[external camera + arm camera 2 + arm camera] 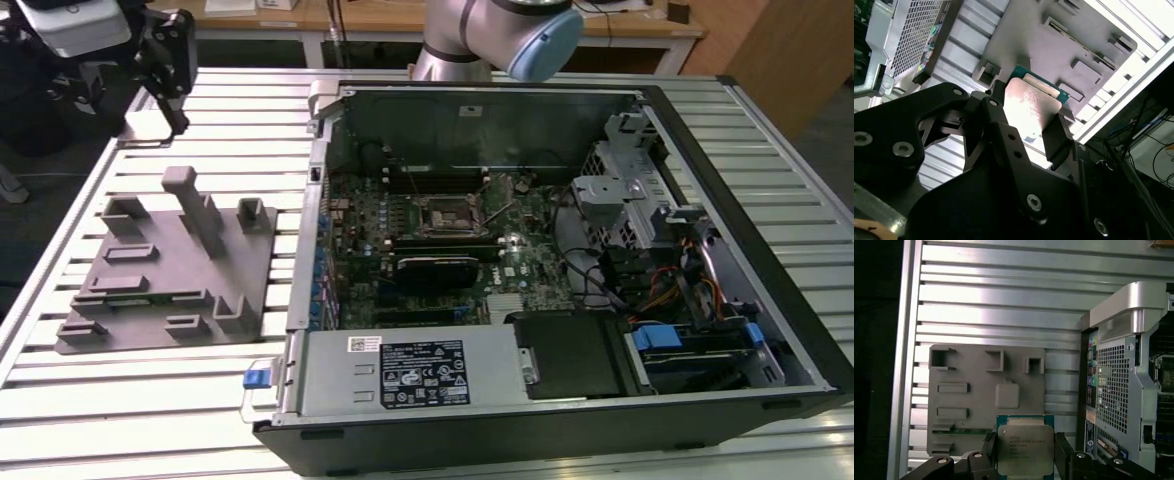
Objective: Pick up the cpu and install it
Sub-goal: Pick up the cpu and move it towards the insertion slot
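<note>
Above the slatted aluminium table (1004,290), the hand (1024,456) is clenched on the cpu (1024,447). One black finger (988,445) presses one edge of the chip and the other finger presses the opposite edge. In the first wrist view the cpu faces the camera flat, its silvery metal top framed by a greenish rim. It hangs beyond the far end of the grey moulded tray (979,370), clear of the tray's surface. The second wrist view shows the same grasp from behind the fingers, with the chip's metal face (1031,107) catching the light and the tray beyond it.

The tray lies flat on the table, with shallow rectangular recesses and several upright posts. Just beside it stands the open computer case (534,300), its perforated rear panel (1114,385) toward the tray. Inside the case the motherboard lies exposed, with the black square cpu socket (445,212) near its middle. In the exterior view the hand hangs over the table's far corner at the exterior view's left, well apart from the socket. The grey robot arm (494,30) rises behind the case.
</note>
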`<state>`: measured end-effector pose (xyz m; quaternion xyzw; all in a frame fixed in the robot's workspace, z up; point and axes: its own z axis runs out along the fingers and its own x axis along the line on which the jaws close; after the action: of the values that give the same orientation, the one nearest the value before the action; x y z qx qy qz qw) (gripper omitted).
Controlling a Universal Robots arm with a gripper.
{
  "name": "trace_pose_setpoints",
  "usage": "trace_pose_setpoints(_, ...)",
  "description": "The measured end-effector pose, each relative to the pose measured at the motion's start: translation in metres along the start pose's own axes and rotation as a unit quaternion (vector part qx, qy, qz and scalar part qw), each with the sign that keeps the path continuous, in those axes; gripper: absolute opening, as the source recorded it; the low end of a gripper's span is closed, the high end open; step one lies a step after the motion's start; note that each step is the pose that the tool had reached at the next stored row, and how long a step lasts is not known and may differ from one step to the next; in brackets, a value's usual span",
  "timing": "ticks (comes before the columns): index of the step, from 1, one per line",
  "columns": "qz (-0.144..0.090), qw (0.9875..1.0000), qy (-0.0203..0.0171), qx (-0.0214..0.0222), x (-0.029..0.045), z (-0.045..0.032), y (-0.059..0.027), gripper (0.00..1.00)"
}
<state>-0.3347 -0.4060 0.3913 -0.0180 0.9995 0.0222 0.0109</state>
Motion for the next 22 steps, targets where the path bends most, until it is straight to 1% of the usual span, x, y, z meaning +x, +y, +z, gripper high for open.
trace_pose_setpoints(7,0.0,1.0,0.0005,0.0,-0.0161,0.0003,-0.0006,0.54)
trace_pose_setpoints(17,0.0,1.0,0.0015,0.0,-0.0424,0.0009,-0.0016,0.54)
trace_pose_setpoints(22,0.0,1.0,0.0017,-0.0001,-0.0515,0.0011,-0.0019,0.54)
